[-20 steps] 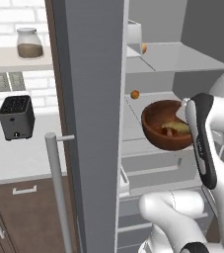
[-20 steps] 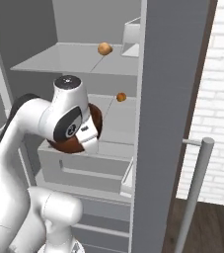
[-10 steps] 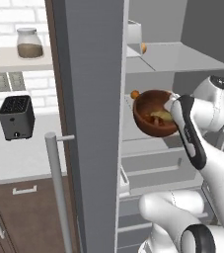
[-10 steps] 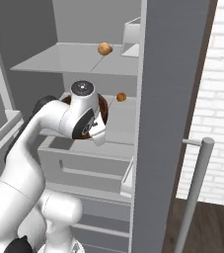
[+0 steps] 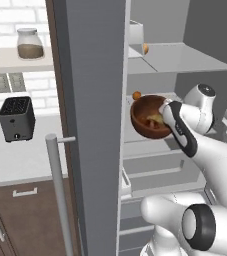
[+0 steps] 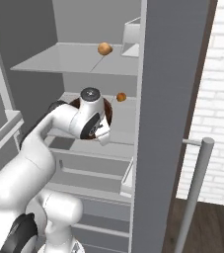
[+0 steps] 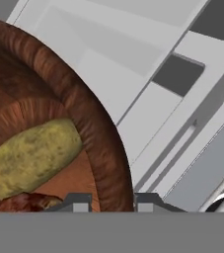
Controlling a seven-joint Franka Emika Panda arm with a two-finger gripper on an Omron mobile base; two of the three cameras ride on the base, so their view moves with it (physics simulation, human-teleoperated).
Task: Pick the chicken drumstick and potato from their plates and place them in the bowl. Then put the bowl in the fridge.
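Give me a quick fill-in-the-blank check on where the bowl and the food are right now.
1. The potato lies inside the ____.
2. The hand grips the bowl by its ____.
3. The bowl is being carried into the open ____.
4. The fridge door's long bar ____ is upright.

Missing words: bowl; rim; fridge; handle

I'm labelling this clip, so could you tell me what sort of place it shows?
A home kitchen, by the look of it: an open fridge with pale shelves, a counter carrying a black toaster, and a jar on a wall shelf against white brick.
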